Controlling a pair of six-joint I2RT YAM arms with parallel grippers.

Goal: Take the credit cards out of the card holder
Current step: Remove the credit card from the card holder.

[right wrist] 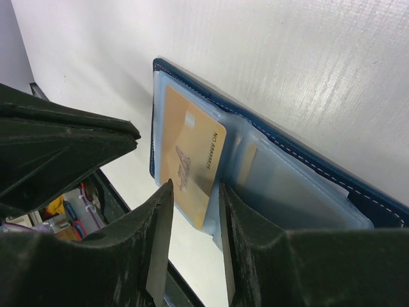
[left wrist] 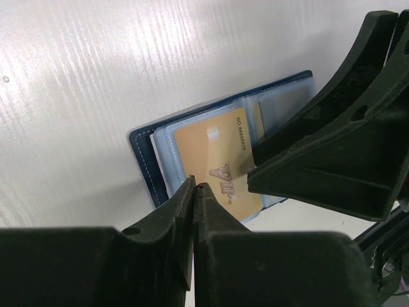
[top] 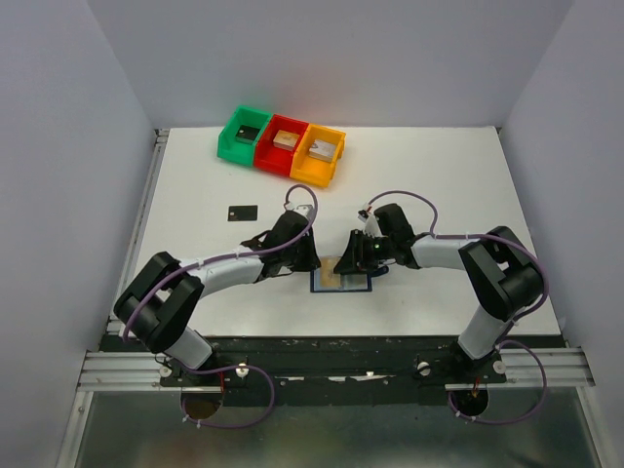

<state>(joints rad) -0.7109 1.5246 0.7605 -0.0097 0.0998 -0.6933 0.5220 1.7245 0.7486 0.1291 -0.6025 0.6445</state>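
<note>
The navy card holder lies open near the table's front edge, its pale blue sleeve pages up. A tan-gold credit card marked VIP rests on the sleeves, partly slid out. A second tan card shows inside a sleeve. My left gripper is shut, and its tips touch the sleeve edge beside the gold card. My right gripper is open over the holder, with the gold card's near corner between its fingers. One black card lies loose on the table to the left.
Green, red and orange bins stand in a row at the back, each holding a small block. Both arms meet over the holder, their grippers close together. The table's front edge is a short way in front of the holder.
</note>
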